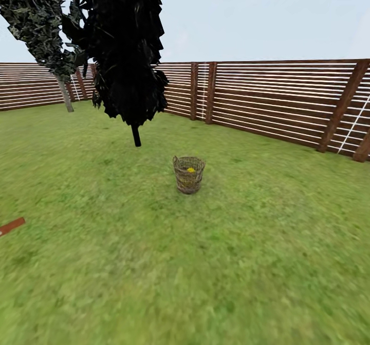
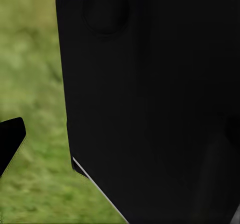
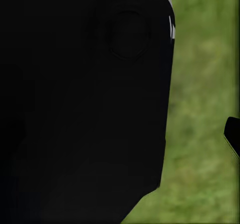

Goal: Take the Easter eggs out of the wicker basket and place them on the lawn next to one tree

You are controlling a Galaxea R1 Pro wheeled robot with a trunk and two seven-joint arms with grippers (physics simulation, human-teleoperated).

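The wicker basket [image 1: 188, 175] stands upright on the lawn [image 1: 216, 262] a few metres ahead, near the middle of the head view. Through its open top I see a patch of yellow, one Easter egg [image 1: 190, 169]; how many eggs lie inside I cannot tell. A tree with a pale grey leaning trunk [image 1: 66, 95] stands far back on the left by the fence. In the left wrist view one black fingertip [image 2: 10, 140] shows over grass beside a large black body. The right wrist view likewise has a black fingertip [image 3: 232, 135] at its edge. Neither view shows how the jaws stand.
A dark, thin-trunked cypress-like tree [image 1: 135, 135] stands just behind and left of the basket. A brown slatted fence [image 1: 277, 98] closes the garden at the back and right. A short red-brown plank [image 1: 11, 226] lies on the grass at the left edge.
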